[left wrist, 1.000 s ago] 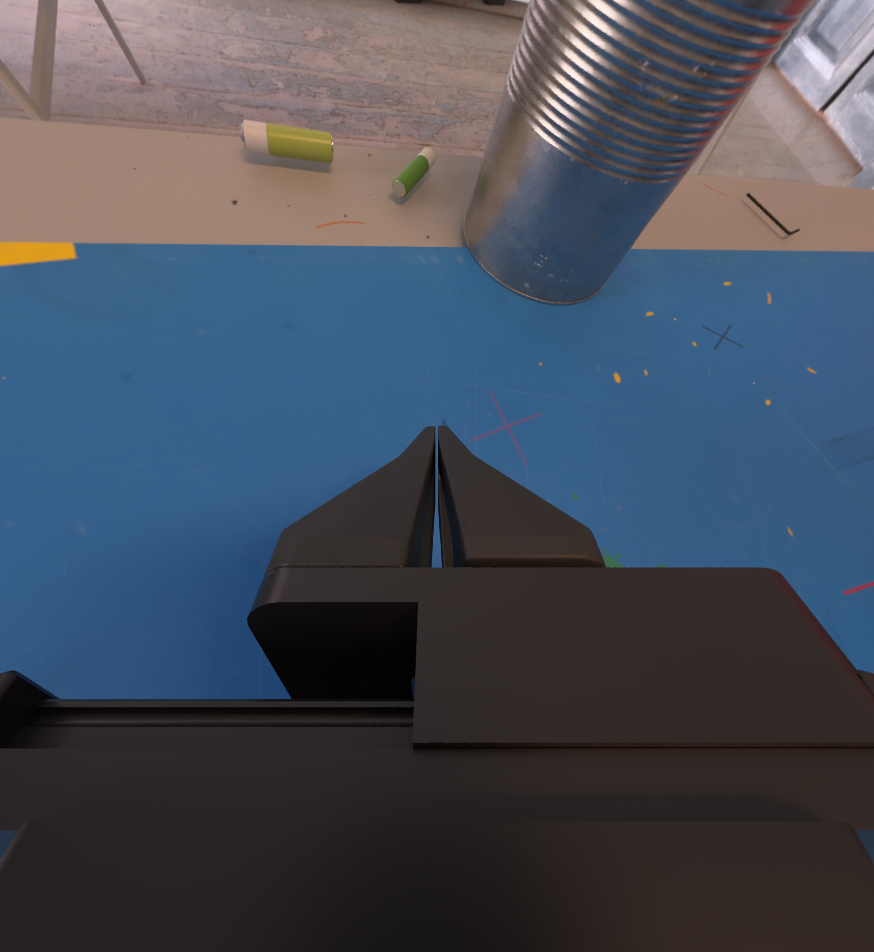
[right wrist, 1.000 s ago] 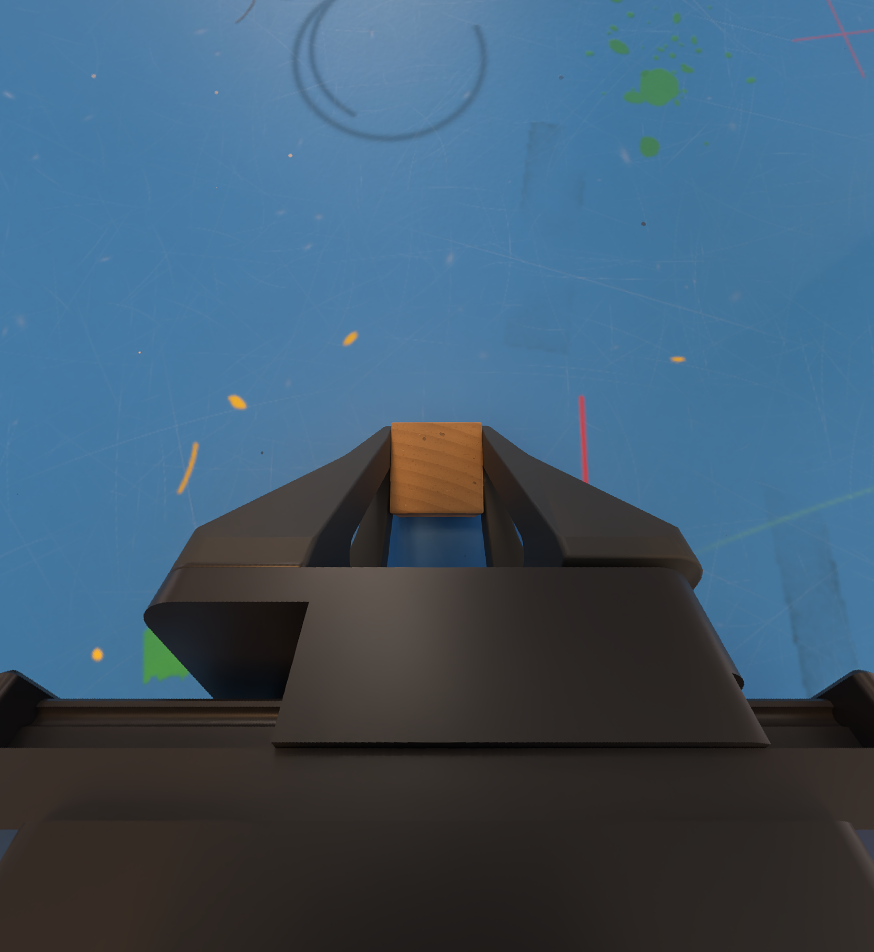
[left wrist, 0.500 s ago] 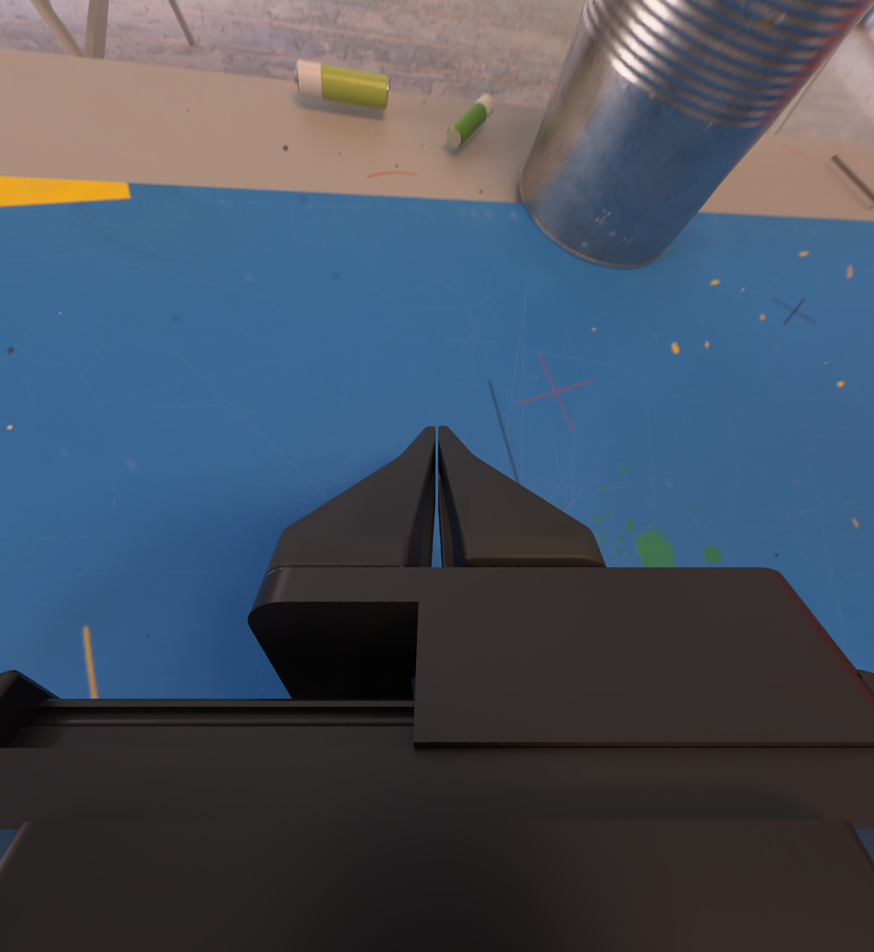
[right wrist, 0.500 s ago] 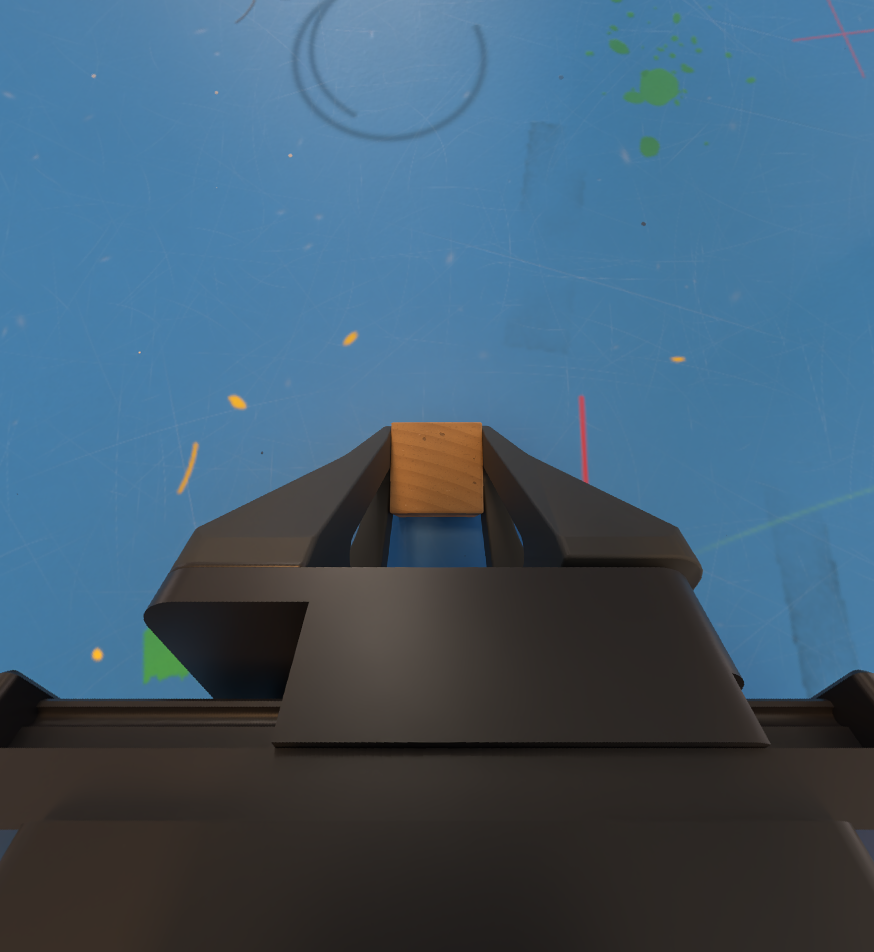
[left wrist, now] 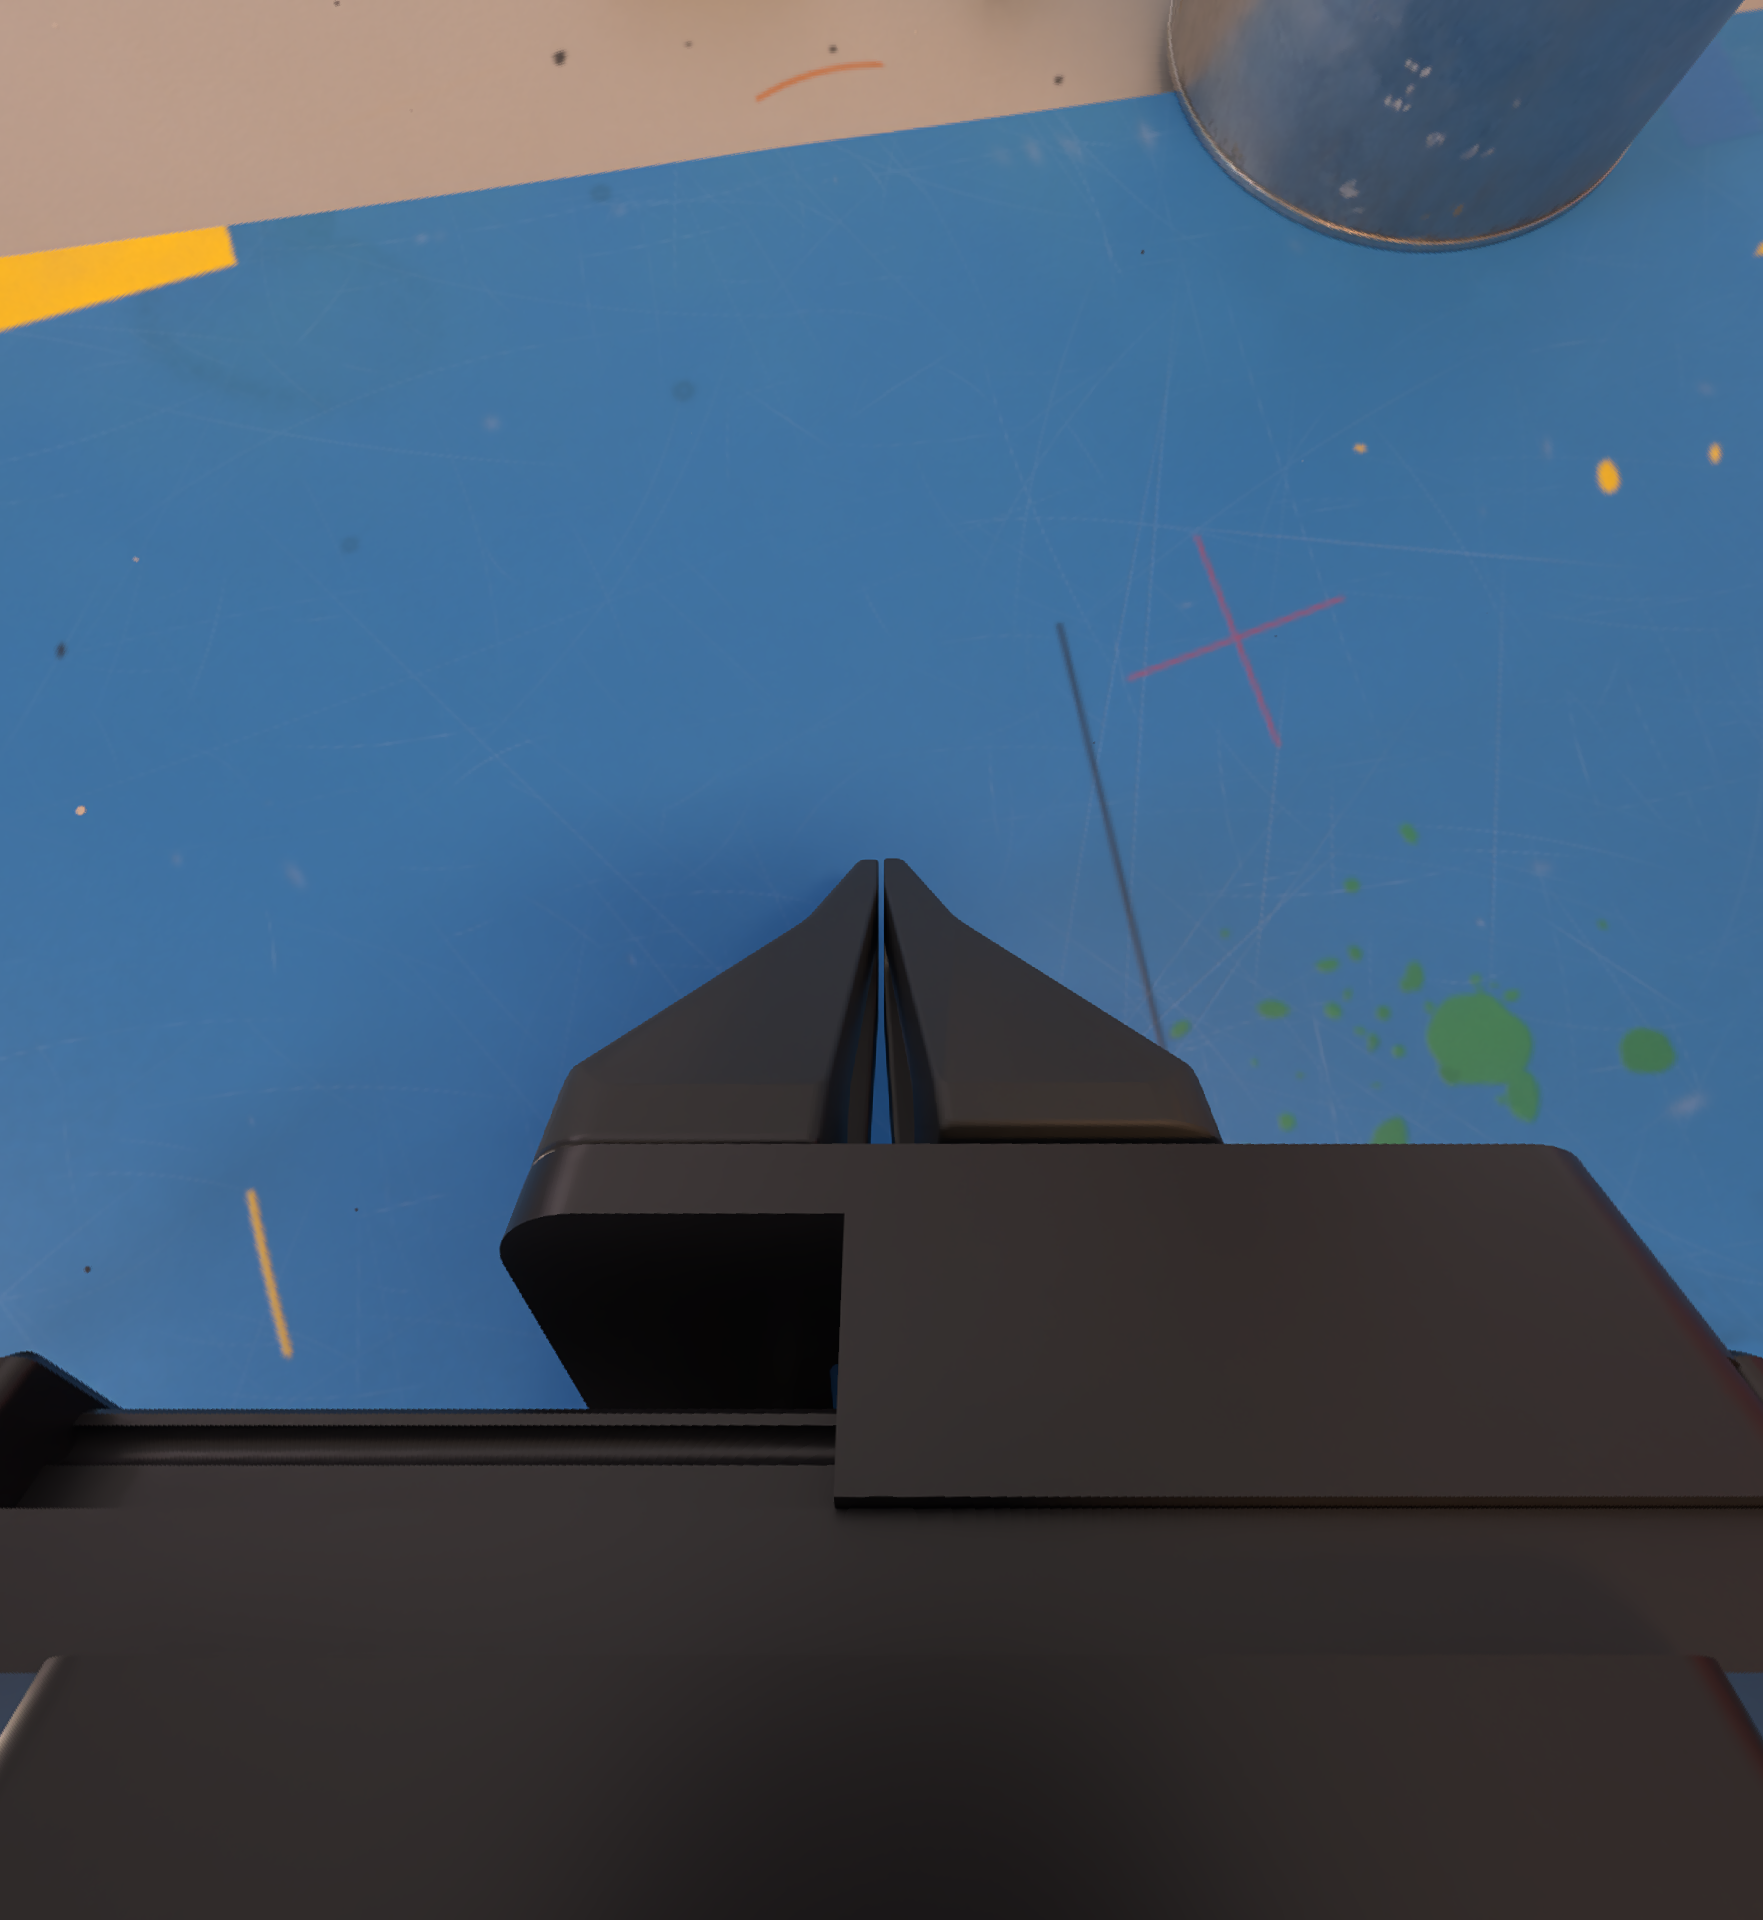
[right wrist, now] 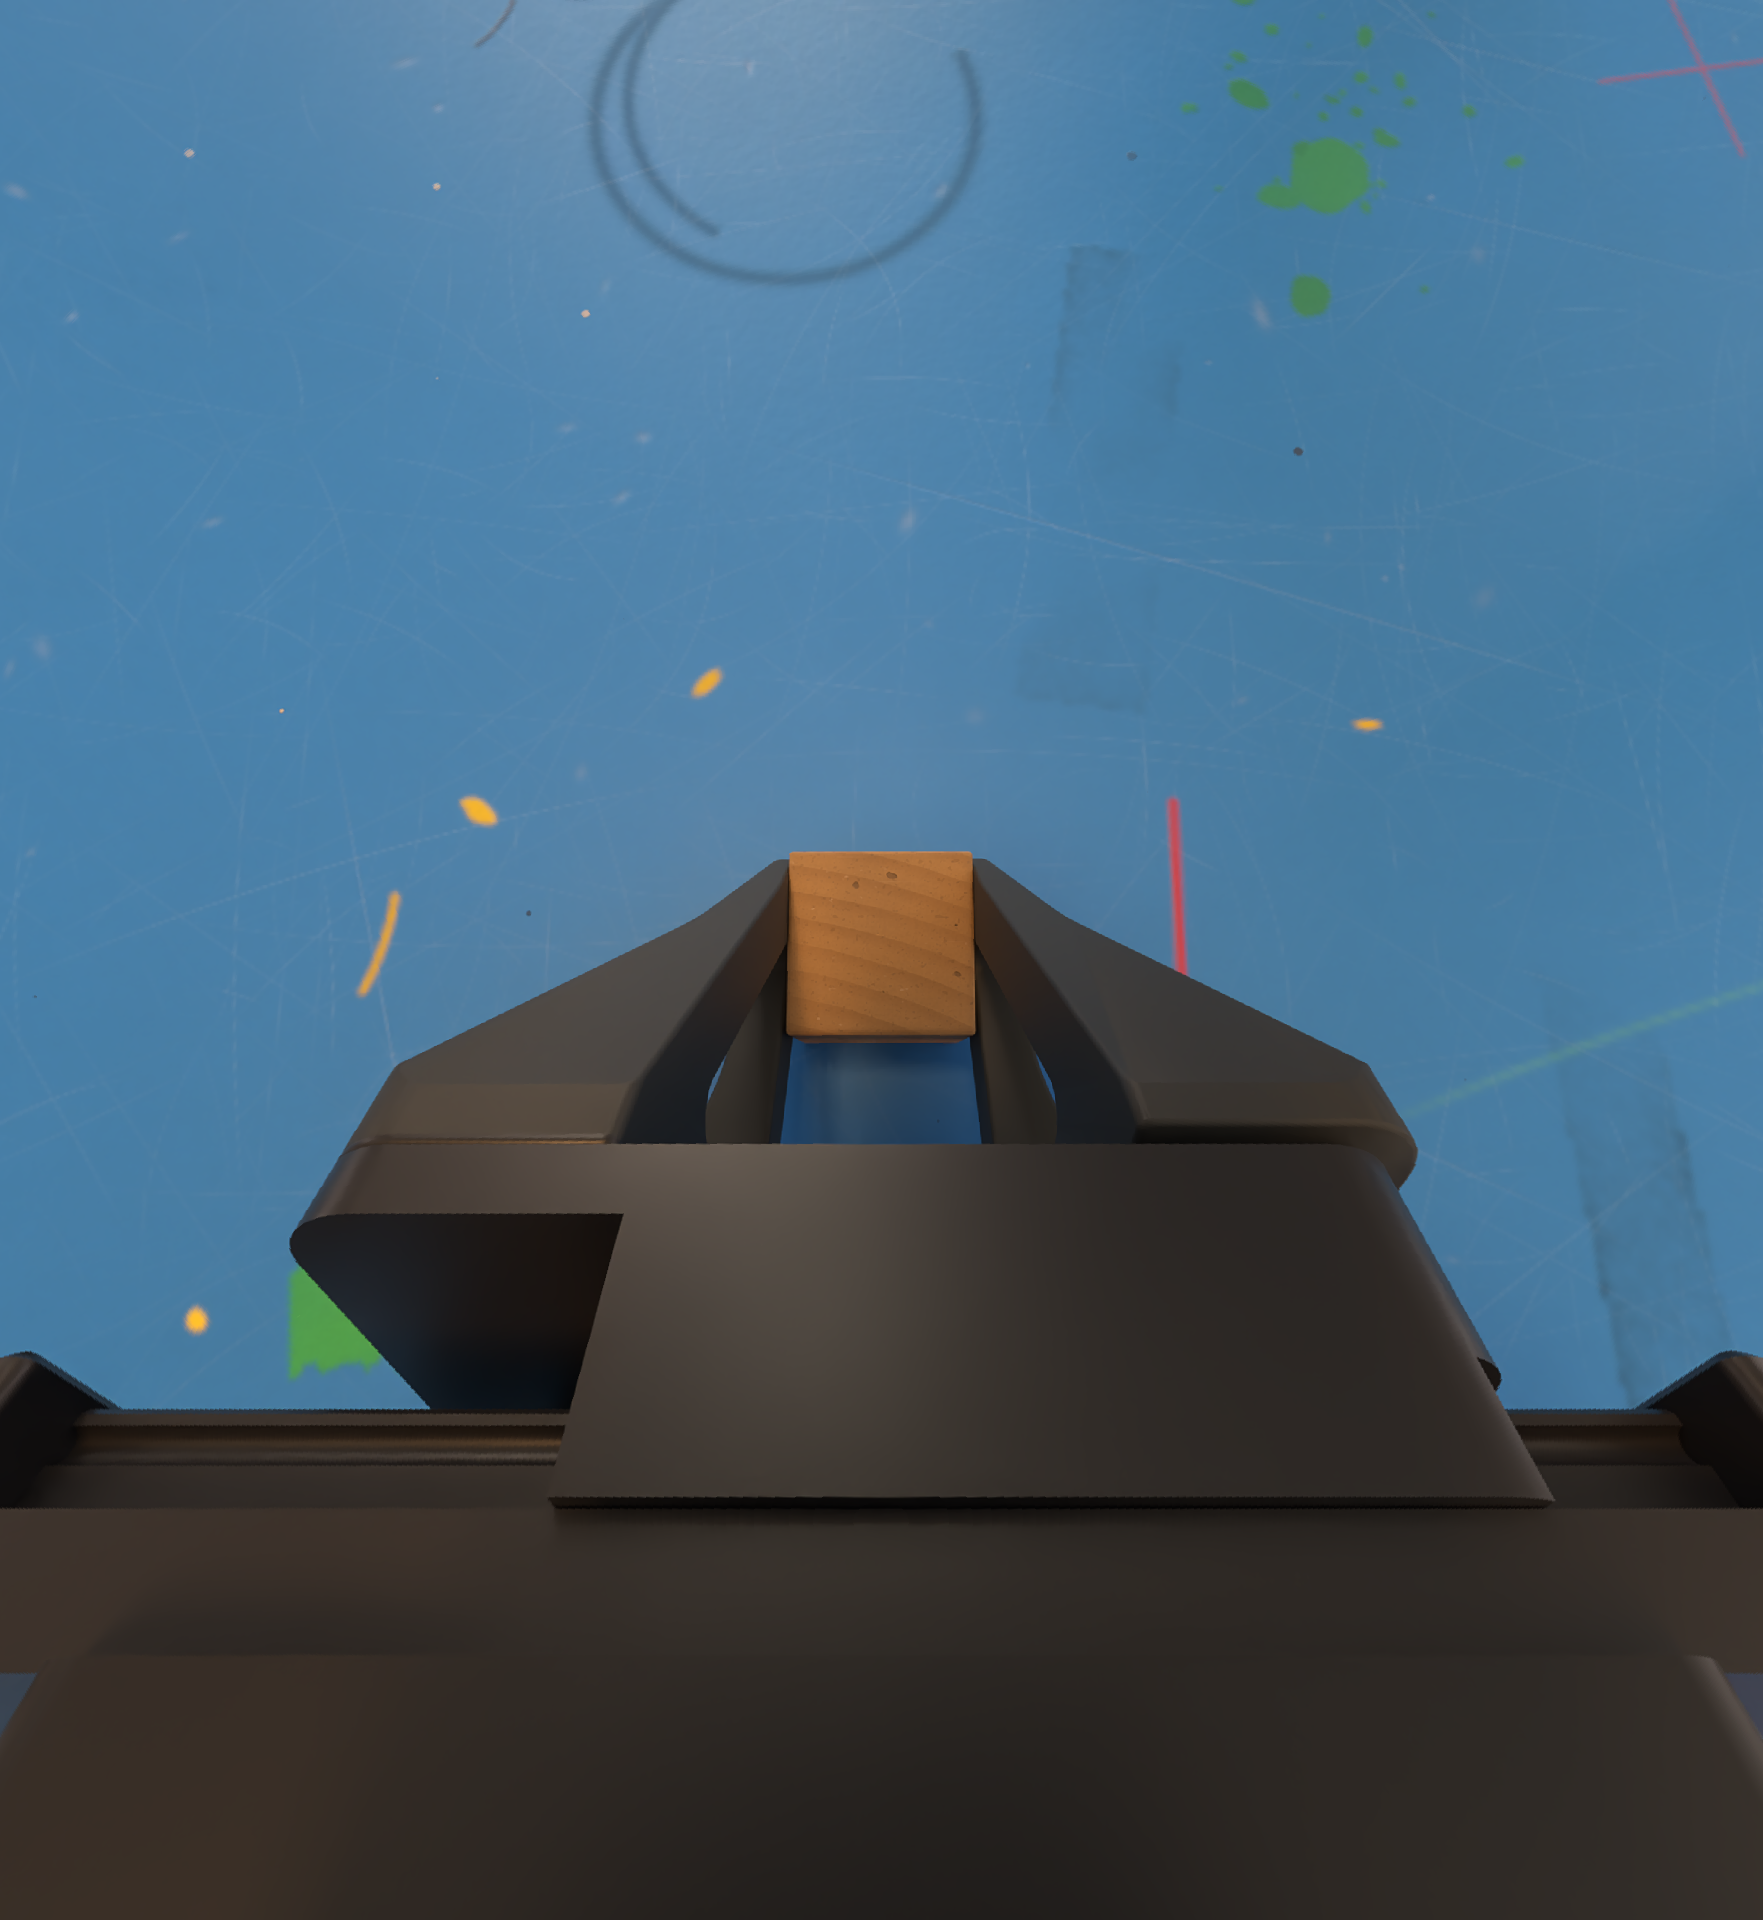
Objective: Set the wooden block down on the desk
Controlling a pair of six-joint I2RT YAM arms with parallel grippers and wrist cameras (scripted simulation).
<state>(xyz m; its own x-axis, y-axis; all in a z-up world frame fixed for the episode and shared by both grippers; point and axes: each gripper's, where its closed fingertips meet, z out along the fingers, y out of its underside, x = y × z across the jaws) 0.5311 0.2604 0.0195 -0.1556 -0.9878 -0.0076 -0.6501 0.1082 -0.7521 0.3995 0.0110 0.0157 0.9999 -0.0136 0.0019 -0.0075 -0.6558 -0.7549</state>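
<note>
Left end effector (left wrist: pixel 880 868) nearer mat, pinched empty, can (left wrist: pixel 1417 125) top cropped, right end effector (right wrist: pixel 880 940) clamping wooden block (right wrist: pixel 880 943)

Your table (left wrist: pixel 565 582) is a scratched blue surface, flecked with orange and green paint, with a bare tan strip (left wrist: pixel 441 114) along its far edge and a yellow patch (left wrist: pixel 66 286) at that border. A metal can (left wrist: pixel 1417 125) stands across the blue-tan line, at your upper right.

The small square wooden block (right wrist: pixel 880 943) sits level, clamped above the blue desk (right wrist: pixel 441 520).
</note>
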